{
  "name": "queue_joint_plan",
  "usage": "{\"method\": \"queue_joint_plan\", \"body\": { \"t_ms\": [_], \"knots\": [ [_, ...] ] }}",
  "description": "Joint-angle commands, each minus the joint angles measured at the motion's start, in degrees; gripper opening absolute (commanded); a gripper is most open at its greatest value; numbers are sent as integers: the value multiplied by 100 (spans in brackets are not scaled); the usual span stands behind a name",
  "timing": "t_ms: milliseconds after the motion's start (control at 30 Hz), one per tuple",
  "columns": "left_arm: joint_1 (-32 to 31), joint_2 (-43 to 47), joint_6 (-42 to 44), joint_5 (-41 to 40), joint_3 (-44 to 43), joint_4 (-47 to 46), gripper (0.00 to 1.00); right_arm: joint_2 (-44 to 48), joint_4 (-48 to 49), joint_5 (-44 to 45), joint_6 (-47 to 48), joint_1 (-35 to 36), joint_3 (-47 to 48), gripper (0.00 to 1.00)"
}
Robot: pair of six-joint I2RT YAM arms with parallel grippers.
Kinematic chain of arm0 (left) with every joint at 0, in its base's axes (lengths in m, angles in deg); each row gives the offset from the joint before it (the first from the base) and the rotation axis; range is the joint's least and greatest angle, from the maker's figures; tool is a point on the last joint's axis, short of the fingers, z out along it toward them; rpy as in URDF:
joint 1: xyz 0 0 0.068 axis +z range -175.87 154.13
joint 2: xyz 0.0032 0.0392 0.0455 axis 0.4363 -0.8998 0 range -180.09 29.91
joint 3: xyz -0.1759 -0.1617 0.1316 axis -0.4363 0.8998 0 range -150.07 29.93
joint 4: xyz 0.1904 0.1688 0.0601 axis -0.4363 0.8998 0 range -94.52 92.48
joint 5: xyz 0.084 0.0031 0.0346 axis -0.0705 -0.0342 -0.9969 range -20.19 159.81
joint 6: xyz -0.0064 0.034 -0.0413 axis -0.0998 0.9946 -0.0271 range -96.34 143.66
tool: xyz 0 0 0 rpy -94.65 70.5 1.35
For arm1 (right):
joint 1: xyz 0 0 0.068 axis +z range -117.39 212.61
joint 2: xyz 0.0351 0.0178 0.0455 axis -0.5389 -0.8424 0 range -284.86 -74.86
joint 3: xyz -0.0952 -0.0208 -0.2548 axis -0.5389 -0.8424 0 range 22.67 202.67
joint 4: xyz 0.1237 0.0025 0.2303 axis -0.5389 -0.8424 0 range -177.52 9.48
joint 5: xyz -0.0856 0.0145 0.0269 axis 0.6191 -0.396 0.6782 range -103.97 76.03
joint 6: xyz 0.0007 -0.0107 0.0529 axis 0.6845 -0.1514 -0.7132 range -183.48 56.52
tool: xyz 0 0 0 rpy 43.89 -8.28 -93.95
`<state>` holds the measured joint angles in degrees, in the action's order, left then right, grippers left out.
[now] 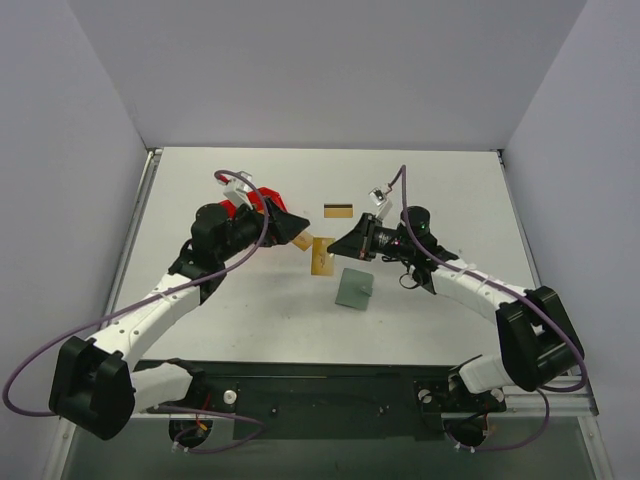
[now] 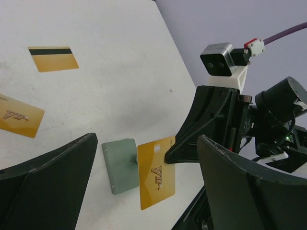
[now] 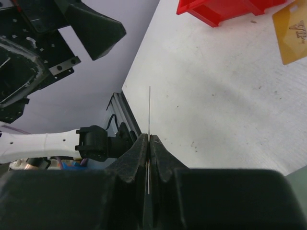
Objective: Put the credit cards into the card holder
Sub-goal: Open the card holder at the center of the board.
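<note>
1. The right end effector (image 2: pixel 170 154) pinches a gold card (image 2: pixel 156 172) by one edge. Its jaws are narrowed flat onto the card, which hangs clear of the desk (image 1: pixel 440 190).
2. The card holder (image 1: pixel 354 289) lies on the desk just under and beside that held card. It appears folded shut, with no pocket showing.
3. The left end effector (image 1: pixel 295 222) gapes wide and empty, facing the right one across the held card. A plain card (image 2: pixel 17 115) rests near its tips and a striped card (image 1: pixel 338 210) lies farther out. A red bin (image 3: pixel 216 10) sits behind it.
4. The held card likely needs handing over first, to the free left end effector.
5. The card should then go in leading edge first, squared to the pocket mouth and fed slowly. A thin card held by its rim may flex or slip.
</note>
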<state>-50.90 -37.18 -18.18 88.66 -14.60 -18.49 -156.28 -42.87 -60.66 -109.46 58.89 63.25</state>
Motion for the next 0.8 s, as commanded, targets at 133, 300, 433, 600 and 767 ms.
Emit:
{"method": "queue_joint_plan", "body": {
  "t_ms": [133,300,433,600,767],
  "knots": [
    [16,-155,-482,944,287,-1265,95,-215,2789,-463,-1456,-158,-313,0],
    [-19,-173,-605,1260,410,-1502,88,-382,3205,-446,-1739,-220,-331,0],
    [-98,-208,-763,1437,498,-1713,79,-348,3284,-402,-1748,-229,-375,0],
    [-203,-366,-983,1516,674,-2134,73,-312,3293,-410,-1757,-229,-384,0],
    [-291,-489,-1115,1631,665,-2364,63,-277,3328,-419,-1766,-229,-410,0]
  ]
}}
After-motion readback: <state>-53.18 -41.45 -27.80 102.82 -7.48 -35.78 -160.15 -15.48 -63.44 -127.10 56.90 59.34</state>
